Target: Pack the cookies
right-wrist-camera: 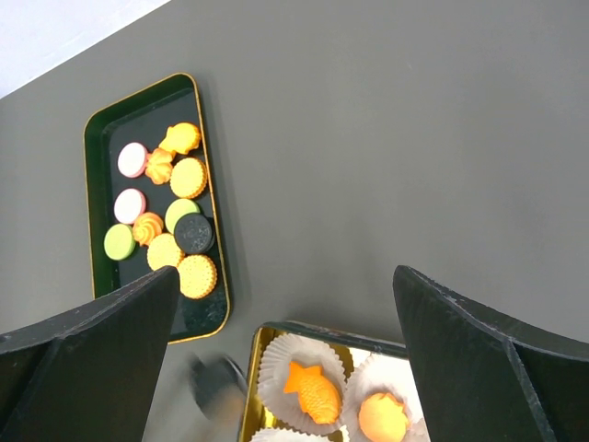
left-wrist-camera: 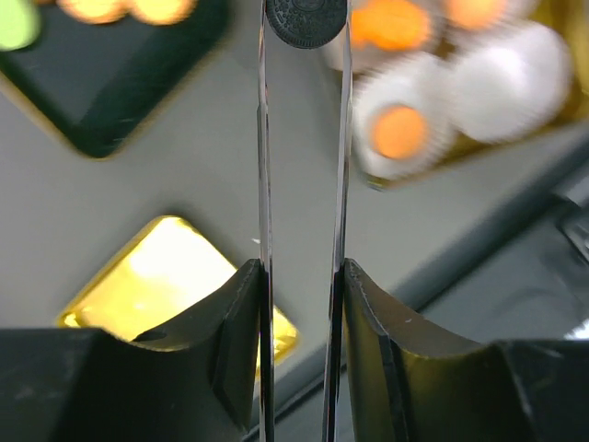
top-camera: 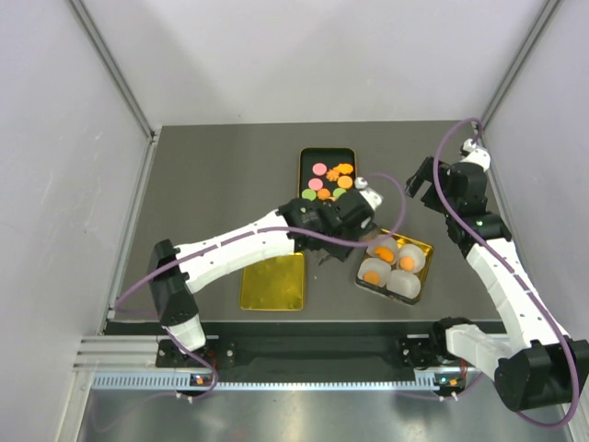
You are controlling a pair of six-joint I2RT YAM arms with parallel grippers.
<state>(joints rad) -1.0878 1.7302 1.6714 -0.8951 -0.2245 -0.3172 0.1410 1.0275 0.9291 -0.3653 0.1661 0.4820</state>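
My left gripper (left-wrist-camera: 304, 37) pinches a black cookie (left-wrist-camera: 306, 20); the gold tin (left-wrist-camera: 572, 37) sits at two o'clock. My right gripper (right-wrist-camera: 285, 274) is spread wide.

Bright, even overhead light, soft shadows; left wrist view's background blurred

A dark, gold-rimmed tray (right-wrist-camera: 99, 129) is seen on the grey worktop (right-wrist-camera: 386, 138), towards the edge bordered by a white wall. Pink, orange, green and black cookies (right-wrist-camera: 188, 177) are scattered in it. Just beside it, a gold tin (right-wrist-camera: 250, 368) is lined with white paper cups (right-wrist-camera: 276, 354), and orange ones are held in these. The right pincer (right-wrist-camera: 285, 276) is spread wide.
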